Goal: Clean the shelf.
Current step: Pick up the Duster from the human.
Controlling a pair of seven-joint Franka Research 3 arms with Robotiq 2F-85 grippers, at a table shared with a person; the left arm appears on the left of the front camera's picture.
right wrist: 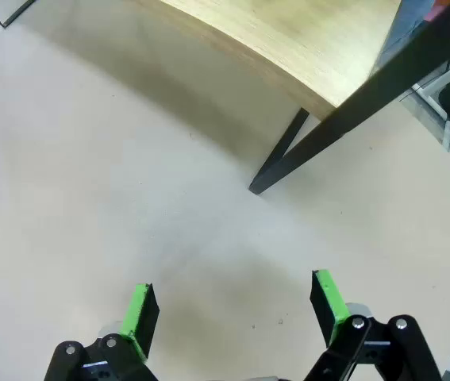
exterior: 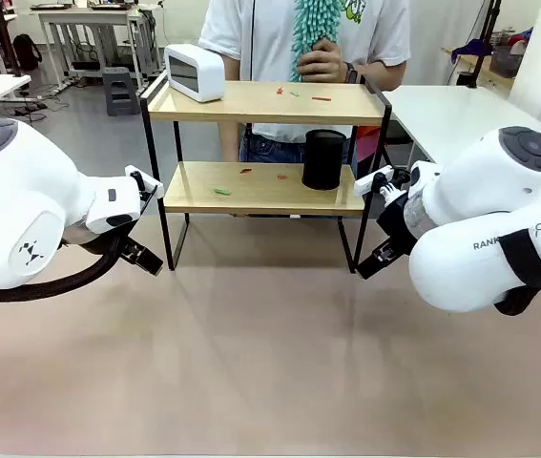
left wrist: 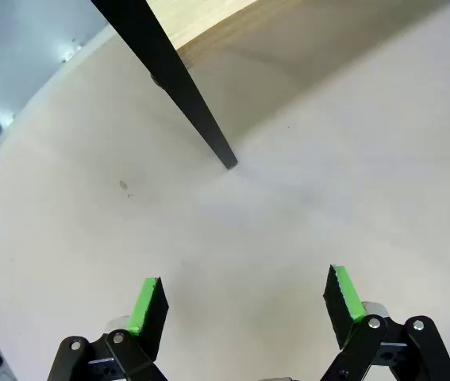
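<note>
Beige tabletop (exterior: 270,382) spreads beneath left jaws and right jaws, both apart, shelf (exterior: 251,103) beyond, desks (exterior: 84,14) behind.

Pale grey floor (exterior: 70,134) runs behind, with white desks (exterior: 79,11) on metal legs far left. A grey box (exterior: 117,91), perhaps a step stool, stands beside them.

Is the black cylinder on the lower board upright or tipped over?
Upright: the black cylinder stands on its base on the lower board of the shelf.
</note>
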